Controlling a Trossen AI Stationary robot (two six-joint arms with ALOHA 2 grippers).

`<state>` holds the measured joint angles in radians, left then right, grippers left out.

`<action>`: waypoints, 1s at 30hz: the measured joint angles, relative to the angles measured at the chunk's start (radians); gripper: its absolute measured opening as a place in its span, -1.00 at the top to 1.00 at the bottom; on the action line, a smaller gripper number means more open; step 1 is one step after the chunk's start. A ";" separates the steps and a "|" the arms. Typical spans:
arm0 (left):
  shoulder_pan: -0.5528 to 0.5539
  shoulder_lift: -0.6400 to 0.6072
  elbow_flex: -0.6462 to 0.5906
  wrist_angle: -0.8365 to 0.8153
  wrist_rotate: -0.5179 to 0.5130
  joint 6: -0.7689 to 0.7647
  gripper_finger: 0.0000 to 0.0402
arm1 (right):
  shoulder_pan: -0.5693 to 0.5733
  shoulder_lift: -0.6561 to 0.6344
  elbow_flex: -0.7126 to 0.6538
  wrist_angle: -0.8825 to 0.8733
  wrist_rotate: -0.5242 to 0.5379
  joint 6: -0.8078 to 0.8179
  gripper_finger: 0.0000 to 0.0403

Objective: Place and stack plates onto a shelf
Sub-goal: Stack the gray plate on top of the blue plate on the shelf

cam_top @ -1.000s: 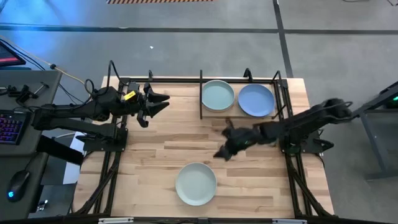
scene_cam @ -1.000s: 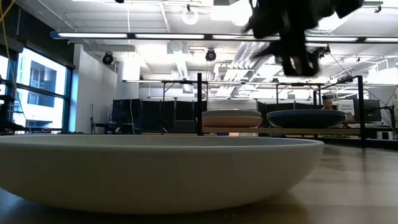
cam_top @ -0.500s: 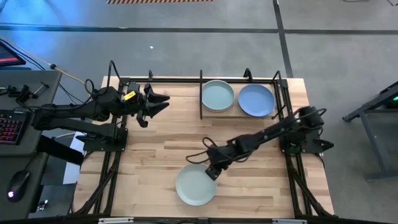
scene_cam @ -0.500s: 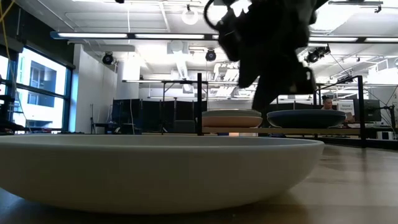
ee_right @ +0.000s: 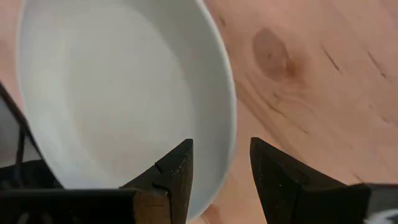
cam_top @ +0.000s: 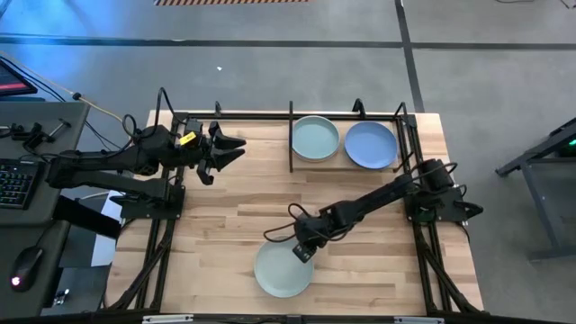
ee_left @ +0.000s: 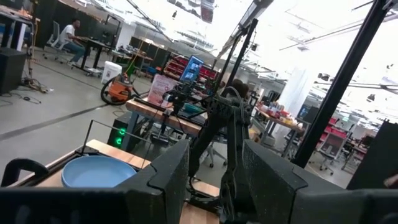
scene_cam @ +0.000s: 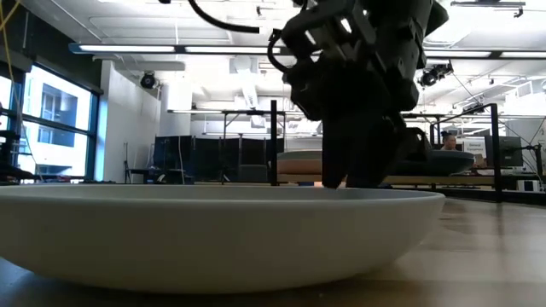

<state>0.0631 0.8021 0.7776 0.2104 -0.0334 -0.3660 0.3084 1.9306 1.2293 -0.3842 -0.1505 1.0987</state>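
Observation:
A pale sage green plate (cam_top: 283, 268) sits flat on the wood table near its near edge; it fills the foreground of the low view (scene_cam: 213, 230). My right gripper (cam_top: 301, 251) is low over the plate's far right rim, open. One finger stands over the plate's inside and the other over the table outside the rim (ee_right: 231, 118). On the shelf (cam_top: 291, 139) at the far edge lie a pale mint plate (cam_top: 315, 138) and a blue plate (cam_top: 371, 144), side by side. My left gripper (cam_top: 232, 147) waits open above the far left of the table.
The table's black rod frame (cam_top: 416, 207) runs along its right side beside my right arm's base. Bare wood (cam_top: 225, 207) lies between the plate and the left arm. A desk with a keyboard (cam_top: 13, 184) stands left of the table.
My right gripper has swung from the middle right of the table toward the near edge and the left, and has come down to the far right rim of the pale sage green plate. The plate has stayed in place.

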 joint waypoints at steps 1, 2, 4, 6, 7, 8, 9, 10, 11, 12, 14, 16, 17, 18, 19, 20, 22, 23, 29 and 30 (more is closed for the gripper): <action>0.000 0.000 0.000 0.000 0.000 0.000 0.29 | 0.000 0.004 0.000 0.000 0.006 0.000 0.30; 0.000 0.000 0.000 0.000 0.000 0.000 0.29 | 0.000 0.008 0.000 0.000 0.015 0.000 0.30; 0.000 0.000 0.000 0.001 0.000 0.000 0.29 | 0.000 0.010 0.000 -0.001 0.041 0.000 0.30; 0.000 0.000 0.000 0.001 0.000 0.000 0.29 | 0.000 0.009 0.000 0.000 0.064 0.000 0.31; 0.000 0.000 0.000 0.002 0.000 0.000 0.29 | 0.000 0.009 0.000 0.000 0.069 0.000 0.32; 0.000 0.000 0.000 0.002 0.000 0.000 0.29 | 0.000 0.009 0.000 -0.001 0.069 0.000 0.34; 0.000 0.000 0.000 0.002 0.000 0.000 0.29 | 0.000 0.009 0.000 -0.001 0.069 0.000 0.37; 0.000 0.000 0.000 0.002 0.000 0.000 0.29 | 0.000 0.009 0.000 -0.001 0.069 0.002 0.41; 0.000 0.000 0.000 0.002 0.000 0.000 0.29 | 0.000 0.009 0.000 -0.006 0.069 0.002 0.47; 0.000 0.000 0.000 0.002 0.000 0.000 0.29 | 0.000 0.009 0.000 -0.013 0.069 0.001 0.54; 0.000 0.000 0.000 0.002 0.000 0.000 0.29 | 0.000 0.009 0.000 -0.019 0.068 -0.003 0.69; 0.000 0.000 0.000 0.002 0.000 0.000 0.29 | 0.000 0.009 0.000 -0.027 0.067 -0.005 0.84; 0.000 0.000 0.000 0.002 0.000 0.000 0.29 | 0.000 0.009 0.000 -0.029 0.067 -0.007 0.90; 0.000 0.000 0.000 0.002 0.000 0.000 0.29 | 0.000 0.009 0.000 -0.031 0.067 -0.013 0.95; 0.000 0.000 0.000 0.002 0.000 0.000 0.29 | 0.000 0.009 0.000 -0.030 0.066 -0.024 0.97; 0.000 0.000 0.000 0.002 0.000 0.000 0.29 | 0.000 0.009 0.000 -0.031 0.063 -0.030 0.98; 0.000 0.000 0.000 0.002 0.000 0.000 0.29 | 0.000 0.009 0.000 -0.038 0.063 -0.031 0.97; 0.000 0.000 0.000 0.002 0.000 0.000 0.29 | 0.000 0.009 0.000 -0.039 0.062 -0.031 0.98; 0.000 0.000 0.000 0.006 0.000 0.000 0.29 | -0.016 -0.041 -0.001 -0.055 -0.016 -0.065 1.00; 0.002 0.000 0.000 0.006 0.000 0.000 0.29 | -0.020 -0.060 -0.001 -0.065 -0.015 -0.080 1.00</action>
<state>0.0648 0.8017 0.7776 0.2161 -0.0334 -0.3660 0.2886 1.8709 1.2285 -0.4496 -0.1656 1.0191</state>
